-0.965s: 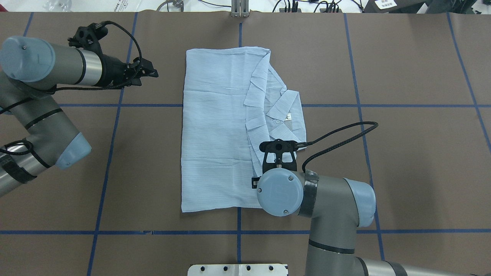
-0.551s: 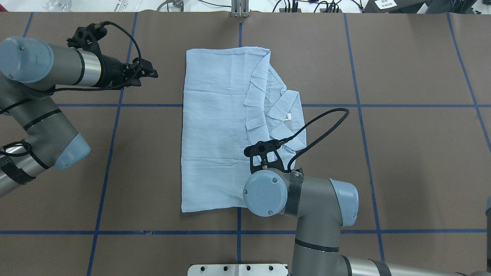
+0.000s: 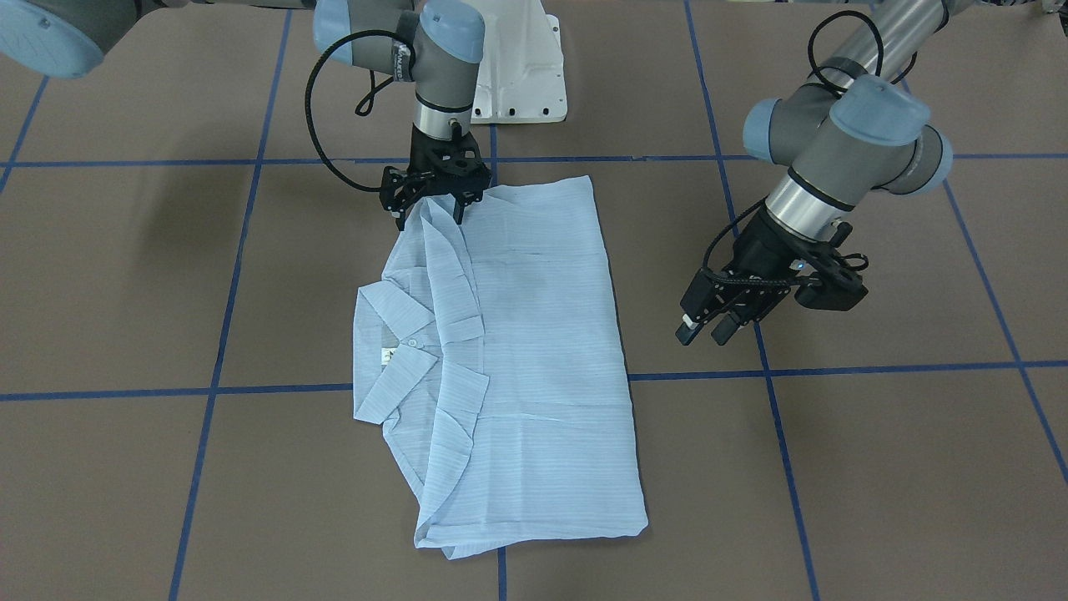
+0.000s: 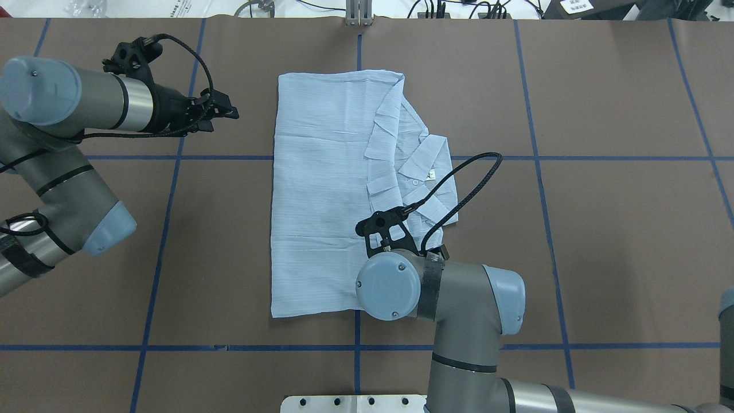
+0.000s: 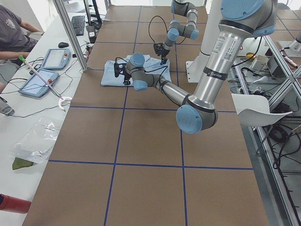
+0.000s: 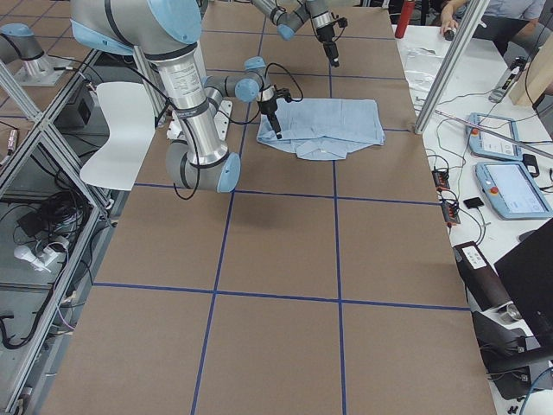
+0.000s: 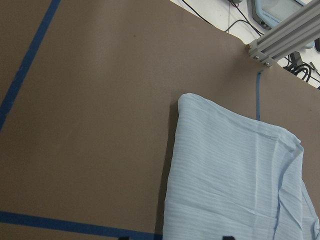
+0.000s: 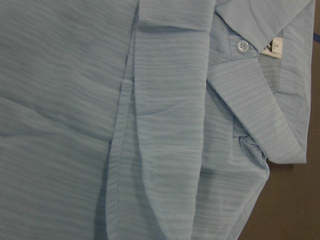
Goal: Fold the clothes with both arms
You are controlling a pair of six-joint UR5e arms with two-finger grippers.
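The pale blue striped shirt (image 4: 321,201) lies folded flat on the brown table, its collar and neck label (image 4: 431,176) toward the robot's right. In the front-facing view my right gripper (image 3: 430,215) points straight down, open, its fingers straddling the folded edge at the shirt's (image 3: 534,334) near corner. From overhead its wrist hides it. The right wrist view shows the folded sleeve, a button (image 8: 243,46) and the label close up. My left gripper (image 4: 226,112) hovers open and empty over bare table left of the shirt (image 7: 225,175).
The white pedestal base (image 3: 517,75) stands at the robot's edge. An aluminium post (image 4: 358,14) stands at the far edge. Blue tape lines cross the table. Operators' tablets (image 5: 44,70) and cables lie on a side bench.
My right arm has swung left, bringing its wrist further over the shirt's near right part. The left arm and the shirt have hardly moved.
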